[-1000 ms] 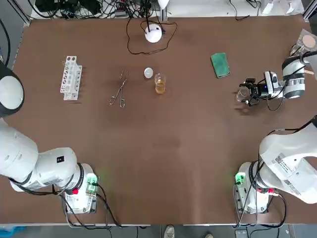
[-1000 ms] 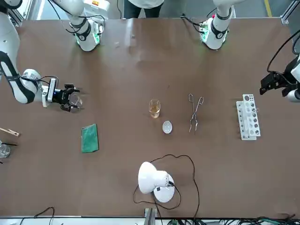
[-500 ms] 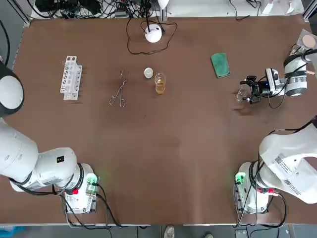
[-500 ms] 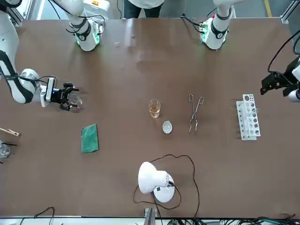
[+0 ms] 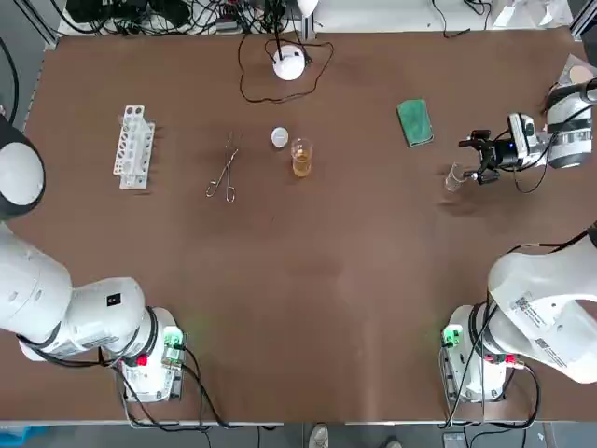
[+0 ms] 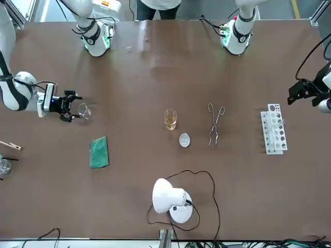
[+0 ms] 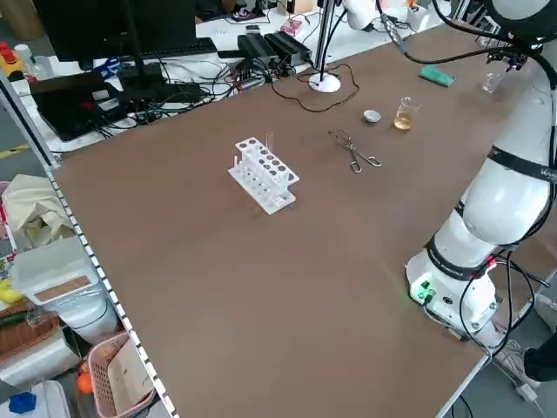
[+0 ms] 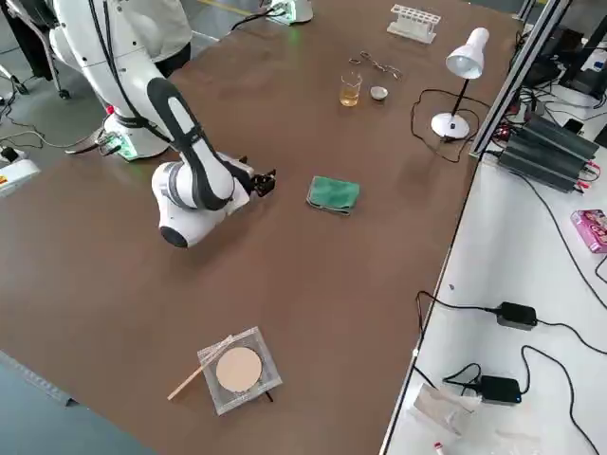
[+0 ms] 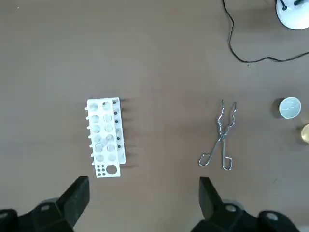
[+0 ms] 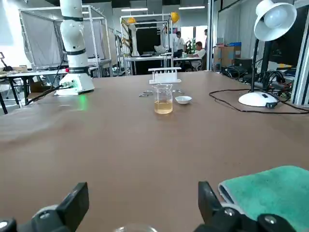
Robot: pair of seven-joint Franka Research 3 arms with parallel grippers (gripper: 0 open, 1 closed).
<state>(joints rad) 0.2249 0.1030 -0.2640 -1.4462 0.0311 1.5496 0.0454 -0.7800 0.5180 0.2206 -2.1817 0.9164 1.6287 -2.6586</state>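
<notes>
Wide brown table (image 5: pixel 308 280) carries everything. Right gripper (image 5: pixel 473 161) lies level and low over the table's right side, fingers spread wide: released, gripping nothing. Left gripper (image 9: pixel 142 203) hangs high by the table's left edge, fingers also parted and empty, looking down on the rack and tongs. White desk lamp with black cord (image 5: pixel 289 63) stands at the far edge, centre. White plastic test-tube rack (image 5: pixel 133 147) sits far left. Folded green cloth (image 5: pixel 414 122) lies right of centre, on the far side of the right gripper. Metal tongs (image 5: pixel 224 173) lie between the rack and a glass beaker of amber liquid (image 5: pixel 300 159). Small clear empty glass beaker (image 5: pixel 454 177) stands upright just beside the right gripper's fingertips, toward the table's middle; contact cannot be told. Small round white dish (image 5: pixel 279 137) sits just beside the amber beaker.
</notes>
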